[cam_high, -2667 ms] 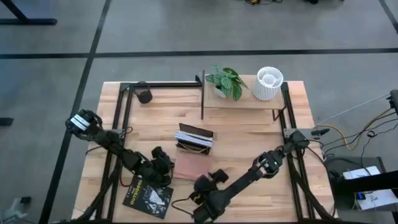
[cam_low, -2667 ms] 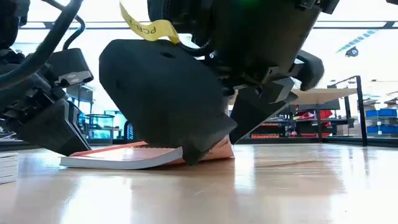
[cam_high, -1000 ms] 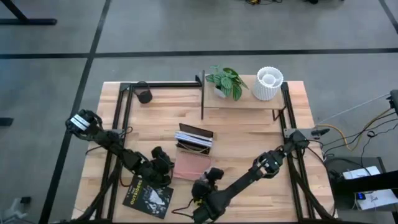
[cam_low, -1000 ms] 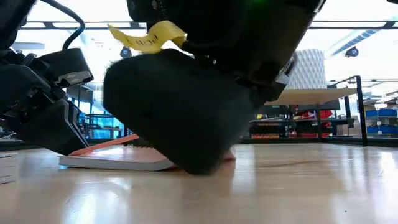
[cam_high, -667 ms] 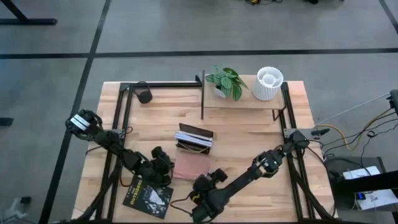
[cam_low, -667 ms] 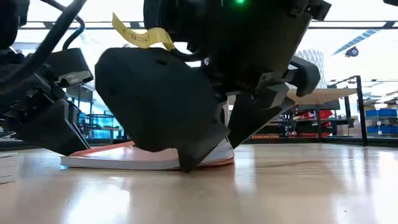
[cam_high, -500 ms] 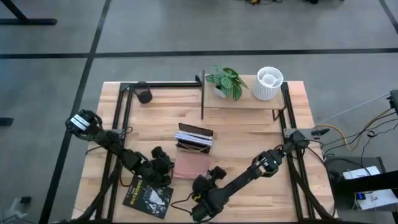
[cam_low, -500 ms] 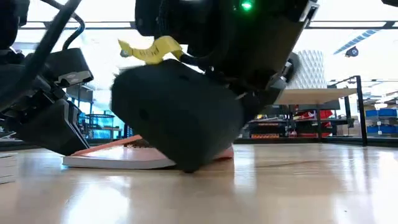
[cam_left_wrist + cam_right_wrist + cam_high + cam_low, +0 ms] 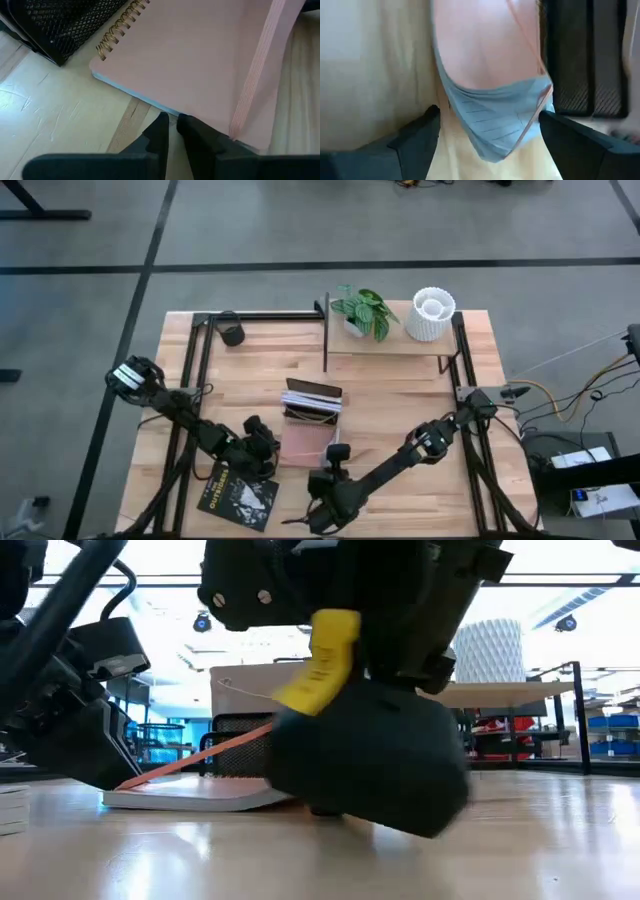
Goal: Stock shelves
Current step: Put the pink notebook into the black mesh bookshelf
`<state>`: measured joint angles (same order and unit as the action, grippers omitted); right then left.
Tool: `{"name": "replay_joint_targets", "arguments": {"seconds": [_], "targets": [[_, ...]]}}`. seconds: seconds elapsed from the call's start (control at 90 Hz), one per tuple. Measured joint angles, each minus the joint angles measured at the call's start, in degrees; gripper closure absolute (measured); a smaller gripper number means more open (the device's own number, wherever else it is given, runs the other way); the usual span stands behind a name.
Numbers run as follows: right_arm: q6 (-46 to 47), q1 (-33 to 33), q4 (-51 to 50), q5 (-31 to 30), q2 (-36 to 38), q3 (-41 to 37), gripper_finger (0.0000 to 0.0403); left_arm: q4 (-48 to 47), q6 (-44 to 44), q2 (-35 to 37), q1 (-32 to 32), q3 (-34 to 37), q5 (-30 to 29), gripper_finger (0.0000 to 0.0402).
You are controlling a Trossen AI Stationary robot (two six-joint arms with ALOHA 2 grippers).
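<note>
One pink notebook (image 9: 305, 444) elastic band, now lifted by right gripper (image 9: 333, 457).

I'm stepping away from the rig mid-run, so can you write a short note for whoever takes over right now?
Left gripper: shut, fingertips at the near edge of the pink spiral notebook, which lies mid-table.
Right gripper: open, at the notebook's other edge, where the elastic band is lifting.
Shelves: at the table's far edge, already holding a plant and a white ribbed pot.
Black mesh rack: just behind the notebook, with items in it.
A black book lies near the left arm.
Done: nothing held yet.
Left: grasp the notebook and, probably, the black book, and stock them.
</note>
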<state>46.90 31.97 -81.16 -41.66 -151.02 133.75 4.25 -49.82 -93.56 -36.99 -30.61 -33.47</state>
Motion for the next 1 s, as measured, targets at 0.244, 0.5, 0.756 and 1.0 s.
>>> {"name": "replay_joint_targets", "arguments": {"seconds": [0.244,0.5,0.756,1.0], "targets": [[4.40,0.00,-0.25,0.07,0.00,0.00,0.0062,0.03,0.02,0.00,0.00,0.00,0.00,0.0359],[3.35,-0.49,-1.17,0.13,0.07,0.00,0.0041,0.04,0.02,0.00,0.00,0.02,-0.04,0.0359],[1.25,-0.35,-5.01,-0.48,0.04,0.02,0.0041,0.04,0.00,0.00,0.00,0.00,-0.07,0.0359],[-10.77,-0.42,-5.30,-2.52,-0.02,0.00,0.0042,0.04,0.02,0.00,0.00,0.02,-0.09,0.0359]]}}
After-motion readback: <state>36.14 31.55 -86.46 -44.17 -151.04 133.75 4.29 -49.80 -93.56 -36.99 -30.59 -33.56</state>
